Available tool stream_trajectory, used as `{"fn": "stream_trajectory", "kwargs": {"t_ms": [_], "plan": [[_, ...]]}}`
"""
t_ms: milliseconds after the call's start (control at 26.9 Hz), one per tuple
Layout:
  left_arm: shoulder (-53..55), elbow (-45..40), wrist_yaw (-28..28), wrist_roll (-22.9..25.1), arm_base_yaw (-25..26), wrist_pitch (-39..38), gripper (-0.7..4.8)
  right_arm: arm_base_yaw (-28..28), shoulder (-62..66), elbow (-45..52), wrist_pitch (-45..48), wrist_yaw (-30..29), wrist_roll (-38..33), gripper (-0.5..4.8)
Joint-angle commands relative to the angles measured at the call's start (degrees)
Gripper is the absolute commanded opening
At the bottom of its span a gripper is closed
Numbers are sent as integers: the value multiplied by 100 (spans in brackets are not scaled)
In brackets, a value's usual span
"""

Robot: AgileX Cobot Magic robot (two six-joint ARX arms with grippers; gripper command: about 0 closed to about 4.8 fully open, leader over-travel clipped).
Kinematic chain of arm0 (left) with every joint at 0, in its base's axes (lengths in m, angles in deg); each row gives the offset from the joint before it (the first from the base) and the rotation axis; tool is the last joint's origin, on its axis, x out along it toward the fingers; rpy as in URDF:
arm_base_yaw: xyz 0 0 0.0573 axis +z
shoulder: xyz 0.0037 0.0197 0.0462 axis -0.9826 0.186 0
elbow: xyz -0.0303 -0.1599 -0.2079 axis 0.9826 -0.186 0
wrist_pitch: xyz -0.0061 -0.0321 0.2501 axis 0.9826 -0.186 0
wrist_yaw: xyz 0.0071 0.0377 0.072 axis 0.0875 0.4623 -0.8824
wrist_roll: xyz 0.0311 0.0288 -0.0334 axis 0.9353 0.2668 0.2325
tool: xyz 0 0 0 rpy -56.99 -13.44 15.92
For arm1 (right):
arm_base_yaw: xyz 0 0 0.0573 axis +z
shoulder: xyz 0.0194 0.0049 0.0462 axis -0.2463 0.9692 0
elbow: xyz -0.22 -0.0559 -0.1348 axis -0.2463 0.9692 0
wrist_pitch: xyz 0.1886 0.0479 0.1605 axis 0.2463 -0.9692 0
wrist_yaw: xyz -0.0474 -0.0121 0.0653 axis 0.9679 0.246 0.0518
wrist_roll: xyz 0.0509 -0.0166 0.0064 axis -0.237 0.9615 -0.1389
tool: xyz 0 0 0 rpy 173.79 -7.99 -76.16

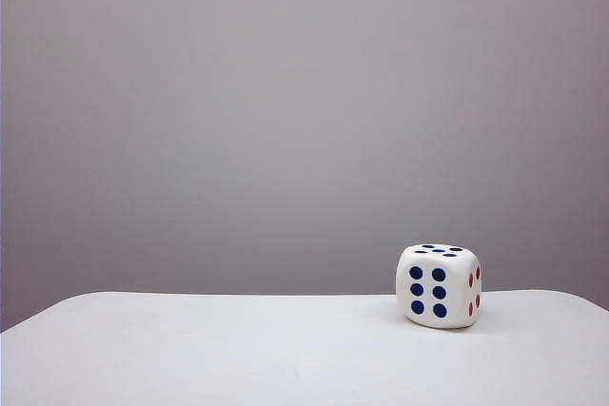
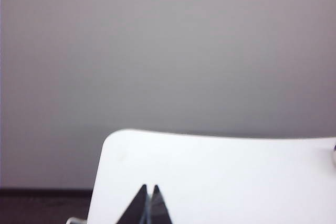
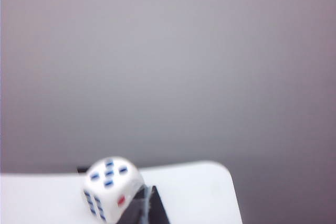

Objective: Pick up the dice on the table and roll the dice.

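Centrally at issue is the dice (image 1: 439, 285), a white cube with rounded corners that rests flat on the table (image 1: 238, 349), toward the right of the exterior view and near the far edge. Being a cube, it has no long axis. Its five-pip face points straight up, its six-pip face in dark blue points toward the exterior camera, and its red-pipped face points to the right of that view.

Neither arm appears in the exterior view; only the wrist views show the grippers. The right gripper (image 3: 148, 203) has its dark fingers pressed together with nothing between them. The dice (image 3: 112, 188) sits well beyond and below those fingertips, on the table (image 3: 199, 192); cube and fingers do not touch. From this view the five-pip face shows on top, blue pips on one side and a red pip on the side nearest the fingers.

The left gripper (image 2: 149, 199) likewise has its fingers pressed together, holding nothing, high above the table and well short of its far rounded corner. A small pale sliver shows at the edge of that view, well apart from the left fingertips, too small to identify.
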Motion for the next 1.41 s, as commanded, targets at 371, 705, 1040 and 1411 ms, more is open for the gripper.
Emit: {"fn": "stream_trajectory", "kwargs": {"t_ms": [371,705,1040,1411], "plan": [[0,-417,-339,310,9,-428,-5,-2,2,686,31,153,-140,-6],[-2,-417,-175,308,7,-402,50,0,2,686,-452,144,-157,-4],[-2,-417,-332,302,9,-398,57,-15,2,684,-730,146,-365,-5],[-2,-417,-332,302,9,-398,57,-9,0,684,-728,105,-385,-5]]}}
